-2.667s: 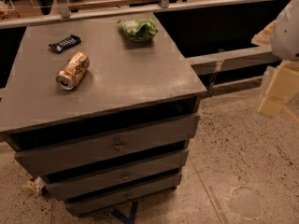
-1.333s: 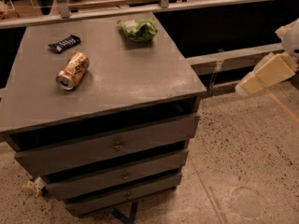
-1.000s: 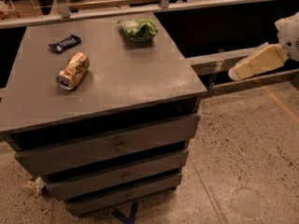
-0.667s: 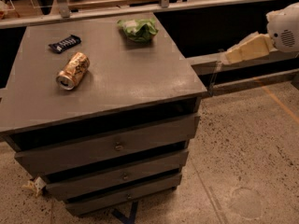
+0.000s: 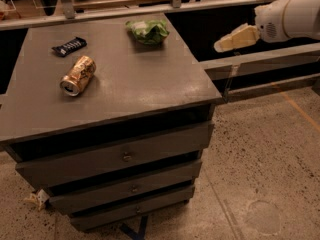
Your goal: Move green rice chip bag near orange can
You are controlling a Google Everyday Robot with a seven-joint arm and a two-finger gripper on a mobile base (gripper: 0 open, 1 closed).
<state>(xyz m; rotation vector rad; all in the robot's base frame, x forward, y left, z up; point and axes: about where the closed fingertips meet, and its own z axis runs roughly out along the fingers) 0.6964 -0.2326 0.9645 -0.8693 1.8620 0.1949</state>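
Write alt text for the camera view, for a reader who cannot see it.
A robot gripper hangs in the air right of a grey drawer cabinet. On its top lie a green rice chip bag at the back, an orange can on its side and a dark wrapper.

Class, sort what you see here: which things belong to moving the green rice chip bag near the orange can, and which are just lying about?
Belong to the job:
green rice chip bag, at the back of the cabinet
orange can, on its side, towards the left
gripper, in the air right of the cabinet

Just lying about:
dark candy bar wrapper, behind the can
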